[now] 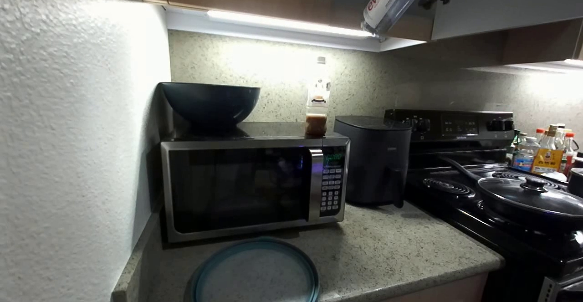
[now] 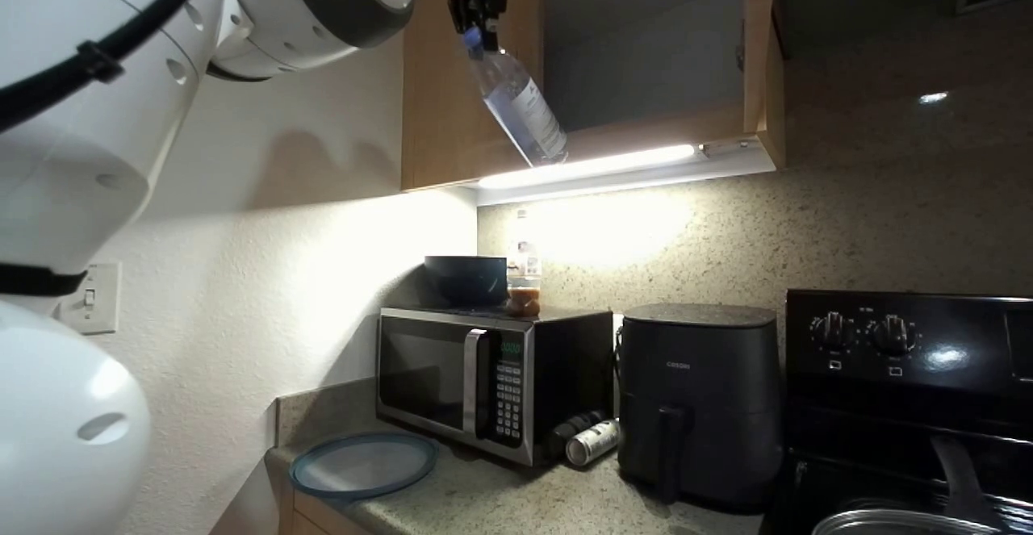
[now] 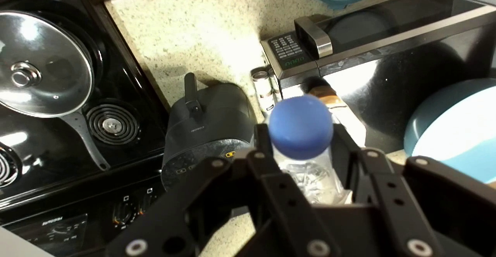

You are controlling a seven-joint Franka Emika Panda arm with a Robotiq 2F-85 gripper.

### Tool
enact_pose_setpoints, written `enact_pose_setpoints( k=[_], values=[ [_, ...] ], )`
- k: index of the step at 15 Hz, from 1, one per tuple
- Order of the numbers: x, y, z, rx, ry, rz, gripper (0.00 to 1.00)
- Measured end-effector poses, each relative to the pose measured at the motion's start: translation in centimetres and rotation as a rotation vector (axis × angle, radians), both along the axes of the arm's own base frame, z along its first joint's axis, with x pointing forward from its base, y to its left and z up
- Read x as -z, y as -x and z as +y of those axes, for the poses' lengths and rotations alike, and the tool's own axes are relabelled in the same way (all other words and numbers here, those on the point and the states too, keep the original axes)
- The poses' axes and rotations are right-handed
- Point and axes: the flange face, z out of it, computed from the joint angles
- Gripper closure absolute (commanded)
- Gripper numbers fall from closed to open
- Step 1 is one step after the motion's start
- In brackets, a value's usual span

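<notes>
My gripper (image 2: pixel 478 31) is shut on the neck of a clear plastic bottle (image 2: pixel 524 107), just below its blue cap (image 3: pixel 301 127). The bottle hangs tilted in front of the upper cabinet (image 2: pixel 472 115), its base slanting down toward the under-cabinet light. In an exterior view only the labelled lower part of the bottle (image 1: pixel 385 3) shows; the gripper is outside that picture. The wrist view has the cap between the two fingers, with most of the bottle's body hidden behind the cap and the gripper.
Below stands a microwave (image 1: pixel 241 188) bearing a dark bowl (image 1: pixel 212 104) and a bottle with brown contents (image 1: pixel 317 97). Beside it are cans (image 2: pixel 593 442) and an air fryer (image 1: pixel 373 161). A blue-rimmed round lid (image 2: pixel 303 474) lies on the counter. A lidded pan (image 3: pixel 42 63) sits on the stove. A cabinet door (image 1: pixel 505 6) hangs open.
</notes>
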Motion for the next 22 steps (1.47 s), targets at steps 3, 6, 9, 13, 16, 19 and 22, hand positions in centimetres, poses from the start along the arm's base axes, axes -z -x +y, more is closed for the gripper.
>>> enact_pose_setpoints(
  k=[3, 6, 9, 13, 16, 19, 22],
  values=[
    [1.2, 0.1, 0.1, 0.021, -0.001, 0.082, 0.59],
    [1.4, 0.2, 0.0, 0.031, -0.001, 0.099, 0.59],
    [1.4, 0.2, 0.0, 0.032, -0.001, 0.099, 0.84],
    [1.5, -0.4, 0.2, 0.03, 0.0, 0.087, 0.84],
    [3.3, -3.1, 0.6, 0.029, 0.003, 0.1, 0.84],
    [6.6, -6.8, 0.8, 0.029, 0.008, 0.157, 0.84],
    [9.8, -9.7, 1.1, 0.027, 0.008, 0.216, 0.84]
  ],
)
